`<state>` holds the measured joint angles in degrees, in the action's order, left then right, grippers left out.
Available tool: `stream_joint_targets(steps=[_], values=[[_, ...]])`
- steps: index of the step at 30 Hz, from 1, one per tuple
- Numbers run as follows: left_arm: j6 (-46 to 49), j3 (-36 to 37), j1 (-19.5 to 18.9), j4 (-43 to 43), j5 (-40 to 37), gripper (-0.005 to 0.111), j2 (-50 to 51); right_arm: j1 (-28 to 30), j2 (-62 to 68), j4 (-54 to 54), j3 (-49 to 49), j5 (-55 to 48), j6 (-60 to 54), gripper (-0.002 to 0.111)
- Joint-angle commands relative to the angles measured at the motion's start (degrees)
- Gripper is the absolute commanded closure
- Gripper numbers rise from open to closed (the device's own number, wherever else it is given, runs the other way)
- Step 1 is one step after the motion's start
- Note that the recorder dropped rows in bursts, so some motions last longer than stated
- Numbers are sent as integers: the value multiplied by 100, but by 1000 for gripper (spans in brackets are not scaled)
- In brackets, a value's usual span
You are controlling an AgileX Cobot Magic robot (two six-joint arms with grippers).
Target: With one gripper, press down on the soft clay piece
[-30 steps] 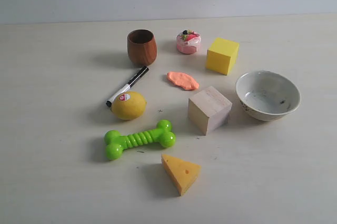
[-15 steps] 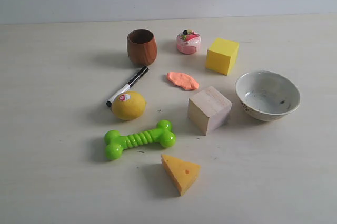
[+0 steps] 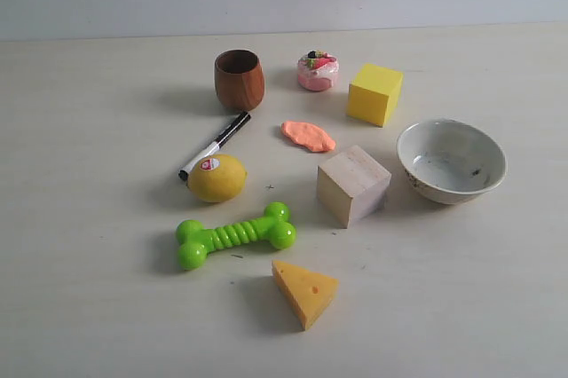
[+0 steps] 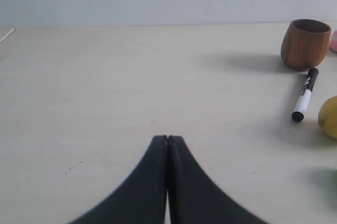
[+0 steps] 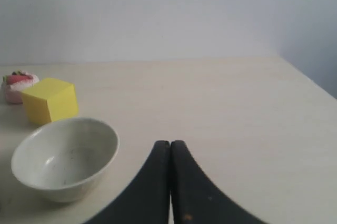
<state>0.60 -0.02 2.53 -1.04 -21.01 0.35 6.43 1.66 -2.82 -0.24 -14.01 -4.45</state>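
So, soft clay piece [image 3: 309, 136] lies flat on the table [image 3: 89, 307] between marker [image 3: 216, 145] and yellow cube [image 3: 374, 94], near the wooden block [image 3: 353, 185], left gripper [image 4: 167, 140] and right gripper [image 5: 170, 144] both empty with jaws pressed together, away from it, so a slightly off descent likely clips the block or misses the small blob.

No words or numbers can be read here

The lemon [image 3: 216, 177] has a small round sticker [image 3: 209, 164] on top, red and white, but its print is too tiny to make out. The black and white marker [image 3: 215, 145] shows no letters that can be read either
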Motion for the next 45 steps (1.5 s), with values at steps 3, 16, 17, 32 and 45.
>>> stream_joint_targets(steps=[3,16,17,32,45], values=[[-6,2,25,14,39,107,-35,24,-24,-27,24,1363,10,108],[-6,2,25,14,39,107,-35,24,-24,-15,24,2675,-2,108],[-6,2,25,14,39,107,-35,24,-24,-15,24,3015,-2,108],[-6,2,25,14,39,107,-35,24,101,632,-1400,2153,2424,108],[-6,2,25,14,39,107,-35,-35,2626,-2106,-4968,-1820,-1742,108]])
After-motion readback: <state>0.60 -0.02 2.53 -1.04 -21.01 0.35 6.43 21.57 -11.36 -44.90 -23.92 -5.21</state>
